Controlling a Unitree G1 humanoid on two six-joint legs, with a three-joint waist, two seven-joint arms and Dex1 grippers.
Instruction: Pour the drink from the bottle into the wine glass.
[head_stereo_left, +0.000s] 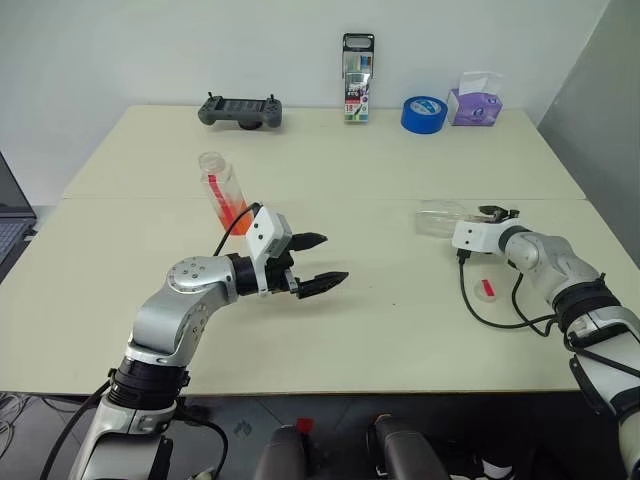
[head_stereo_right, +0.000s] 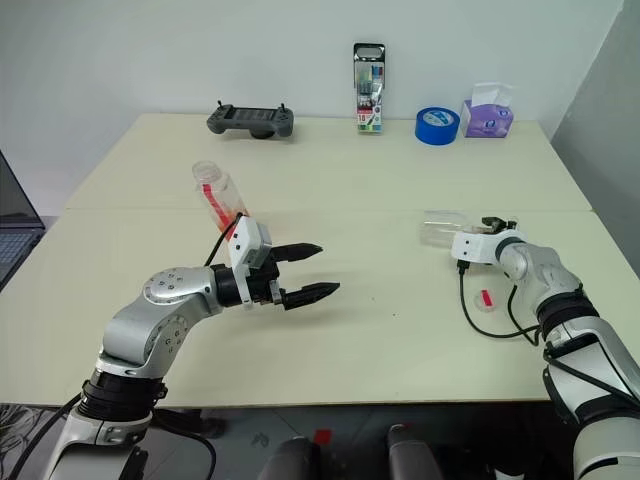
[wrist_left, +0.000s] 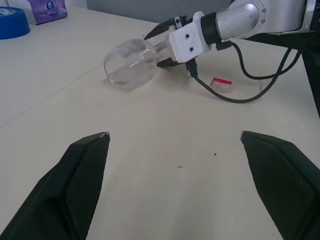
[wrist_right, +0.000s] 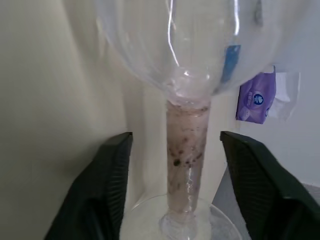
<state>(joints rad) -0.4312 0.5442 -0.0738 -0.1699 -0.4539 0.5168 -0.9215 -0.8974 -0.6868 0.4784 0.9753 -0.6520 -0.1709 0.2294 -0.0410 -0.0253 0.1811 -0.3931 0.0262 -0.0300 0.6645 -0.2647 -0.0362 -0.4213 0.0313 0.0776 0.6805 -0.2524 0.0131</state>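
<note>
The wine glass (head_stereo_left: 440, 218) lies on its side on the right half of the table, empty, with its bowl toward the middle. My right gripper (head_stereo_left: 492, 213) straddles its stem (wrist_right: 187, 145); both fingers stand clear of it, so it is open. The bottle (head_stereo_left: 222, 190) stands at the left, upright and without a cap. The orange-red drink (head_stereo_left: 232, 213) fills its bottom. In front of the bottle my left gripper (head_stereo_left: 335, 258) hovers wide open, holding nothing and pointing toward the glass (wrist_left: 130, 62). A small clear cap with a red strip (head_stereo_left: 487, 288) lies beside my right forearm.
Along the far edge sit a grey game controller (head_stereo_left: 240, 110), an upright package (head_stereo_left: 357, 80), a blue tape roll (head_stereo_left: 424, 113) and a purple tissue pack (head_stereo_left: 474, 103). A black cable (head_stereo_left: 490, 312) loops on the table by my right arm. A laptop (head_stereo_left: 10, 220) juts in at the left.
</note>
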